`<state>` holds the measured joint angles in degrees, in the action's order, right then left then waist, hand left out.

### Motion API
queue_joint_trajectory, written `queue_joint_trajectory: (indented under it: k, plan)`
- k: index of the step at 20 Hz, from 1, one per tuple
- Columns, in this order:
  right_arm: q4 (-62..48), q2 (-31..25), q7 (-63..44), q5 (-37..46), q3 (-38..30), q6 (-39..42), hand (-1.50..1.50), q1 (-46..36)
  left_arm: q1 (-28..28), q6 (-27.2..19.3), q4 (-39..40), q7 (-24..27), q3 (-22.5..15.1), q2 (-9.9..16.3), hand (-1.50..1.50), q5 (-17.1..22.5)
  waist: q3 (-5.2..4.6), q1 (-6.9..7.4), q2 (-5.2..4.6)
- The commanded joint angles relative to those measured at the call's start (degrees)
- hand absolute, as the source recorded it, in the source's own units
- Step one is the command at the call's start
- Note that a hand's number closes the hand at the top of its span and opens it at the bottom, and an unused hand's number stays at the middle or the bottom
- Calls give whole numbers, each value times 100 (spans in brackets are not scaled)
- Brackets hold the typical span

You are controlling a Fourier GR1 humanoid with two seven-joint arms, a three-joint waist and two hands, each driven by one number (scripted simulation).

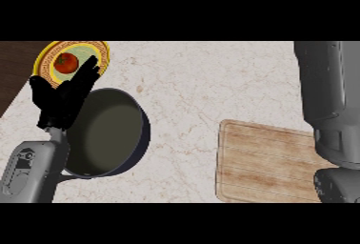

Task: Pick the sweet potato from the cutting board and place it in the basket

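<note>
A wooden cutting board (262, 164) lies at the lower right of the counter, and its visible surface is bare. No sweet potato shows anywhere. A grey right forearm (327, 105) runs down the right edge and covers the board's right end; its hand is out of sight. At the left stands a dark, round, pan-like container (109, 136) with nothing inside. My left hand (60, 100) rests open, fingers up, over that container's upper left rim.
A yellow-rimmed plate (98, 50) holding a red tomato (67, 63) sits at the far left, partly behind my left hand's fingers. Dark wood shows beyond the counter's left edge (10, 71). Pale marble counter (204, 86) stretches between container and board.
</note>
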<state>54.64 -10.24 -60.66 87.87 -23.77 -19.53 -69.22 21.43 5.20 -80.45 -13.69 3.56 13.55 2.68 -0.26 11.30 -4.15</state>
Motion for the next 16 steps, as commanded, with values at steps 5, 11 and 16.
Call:
queue_joint_trajectory:
  k: [5,11,16]
  plan:
    - [-1045,-650,-952,922,-402,-330,150,-963,-40,-41,202,-37,-1,-54,0,-27,-11,-80,-7]
    - [-1552,-1073,-1074,1480,-629,-438,150,-1327,40,-185,208,-45,-16,-166,0,-76,-3,-136,-8]
    - [-2001,-1431,-1363,2066,-773,-214,150,-1428,22,-146,192,-85,31,-65,0,-84,-4,-189,16]
